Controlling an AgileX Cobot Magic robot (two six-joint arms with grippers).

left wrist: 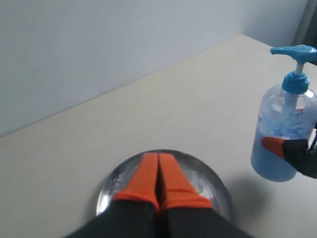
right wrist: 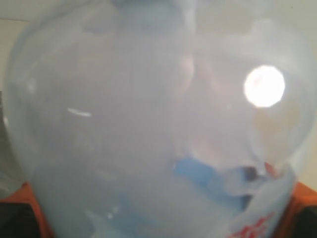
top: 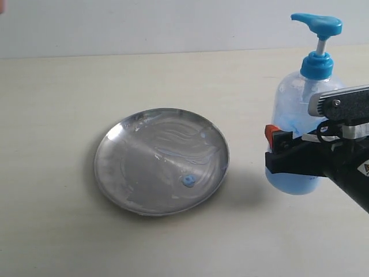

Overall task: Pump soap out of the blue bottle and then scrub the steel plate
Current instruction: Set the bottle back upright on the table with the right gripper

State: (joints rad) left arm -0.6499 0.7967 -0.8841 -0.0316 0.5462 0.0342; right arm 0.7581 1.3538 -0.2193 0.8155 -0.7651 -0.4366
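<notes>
Table: pale beige flat top with a plain light wall behind it. Everything's on or over this.

Steel plate: round, shallow, shiny silver metal dish with a low rim. It lies flat on the table, a bit left of centre in the exterior view and well apart from the bottle. The surface is pretty streaky, with whitish smears all across it.

Blue bottle: tall clear plastic pump bottle with a bright blue pump head and collar. It's upright over on the right, spout pointing toward the plate's side. Pale blue liquid fills the lower part. Honestly can't tell if the base is resting on the table or just off it.

Right gripper: black fingers with orange pads, clamped on the bottle's lower half, one finger on each side. Its own wrist view is basically all blurry bottle.

Left gripper: orange fingers pressed flat together with nothing between them. It hangs above the plate in its wrist view and is out of shot in the exterior view.

Soap: small blue blob sitting in the plate, on the half nearer the bottle.
</notes>
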